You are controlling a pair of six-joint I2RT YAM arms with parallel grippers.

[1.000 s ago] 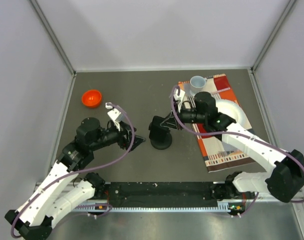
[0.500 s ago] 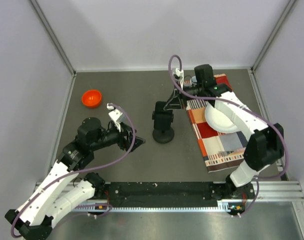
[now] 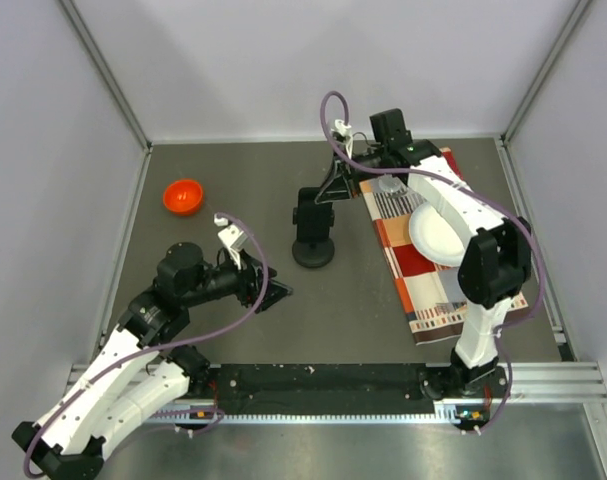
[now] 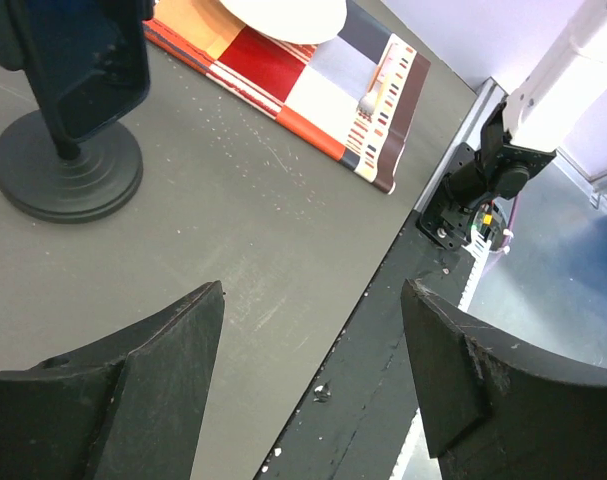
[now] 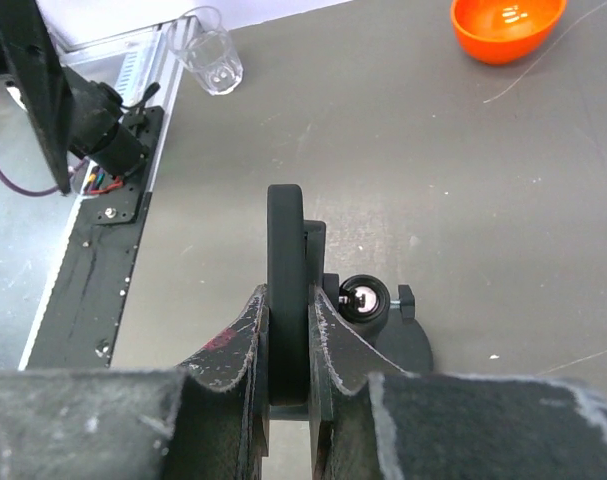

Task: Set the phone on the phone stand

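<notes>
The black phone [image 3: 308, 213] stands upright against the cradle of the phone stand [image 3: 313, 253], mid-table. My right gripper [image 3: 329, 193] reaches it from the back right. In the right wrist view the phone [image 5: 285, 230] is edge-on and my right gripper [image 5: 288, 297] is shut on it together with the cradle's thin back plate. The stand's round base [image 5: 410, 347] shows behind. My left gripper [image 3: 274, 293] hangs open and empty to the near left of the stand. In its own view the left gripper [image 4: 313, 290] is over the table's front edge, with the phone [image 4: 88, 60] and stand base [image 4: 68, 172] at upper left.
An orange bowl [image 3: 183, 196] sits at the back left. A striped cloth [image 3: 423, 275] lies on the right with a white plate [image 3: 441, 238] on it. A clear glass [image 5: 211, 50] stands on the table at the front left.
The right arm has swung toward the back left, and the phone and stand have shifted with it, away from the front. The left gripper has dropped slightly nearer and stays open.
</notes>
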